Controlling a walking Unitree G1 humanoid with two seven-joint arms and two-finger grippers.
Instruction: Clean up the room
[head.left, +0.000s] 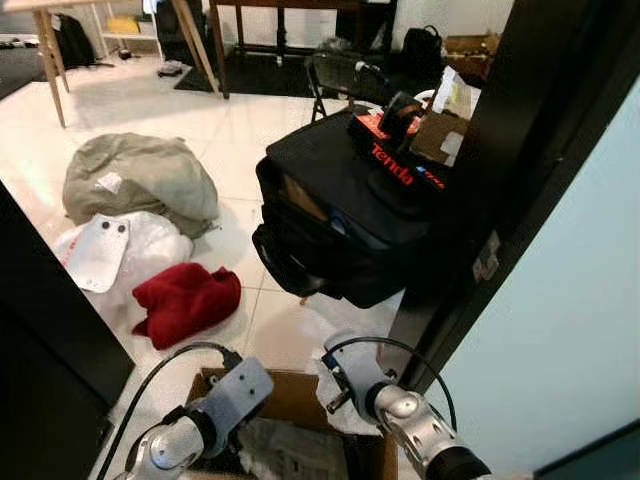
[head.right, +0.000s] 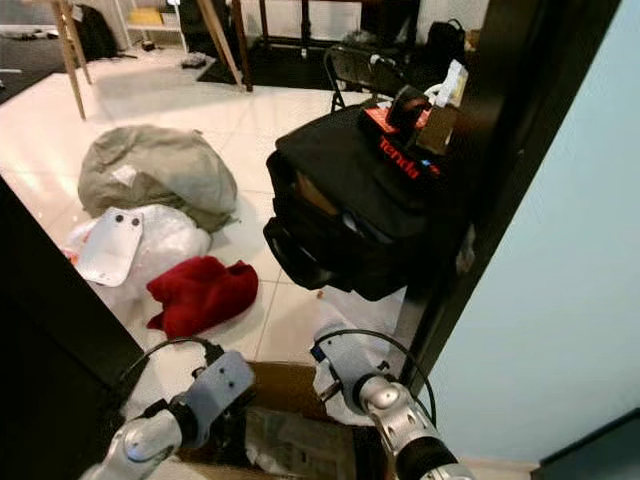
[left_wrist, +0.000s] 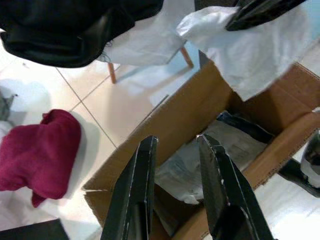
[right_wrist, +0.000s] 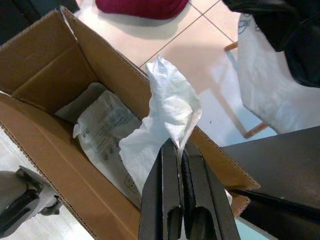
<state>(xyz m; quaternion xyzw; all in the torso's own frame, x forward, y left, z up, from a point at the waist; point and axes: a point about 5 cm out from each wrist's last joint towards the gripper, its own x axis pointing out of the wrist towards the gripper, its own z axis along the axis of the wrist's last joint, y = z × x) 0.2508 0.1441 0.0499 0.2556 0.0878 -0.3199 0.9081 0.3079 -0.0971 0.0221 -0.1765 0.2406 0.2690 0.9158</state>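
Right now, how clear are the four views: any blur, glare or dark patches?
Head views: slightly blurred, evenly lit, floor tiles glossy, dark panel shading the near left. Left wrist view: mostly sharp, open left gripper over the cardboard box. Right wrist view: crisp, right gripper shut on white paper, bright without washout.

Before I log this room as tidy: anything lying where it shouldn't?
Yes. A red cloth, a white plastic bag and a grey bundle lie loose on the floor tiles, beside the black bag.
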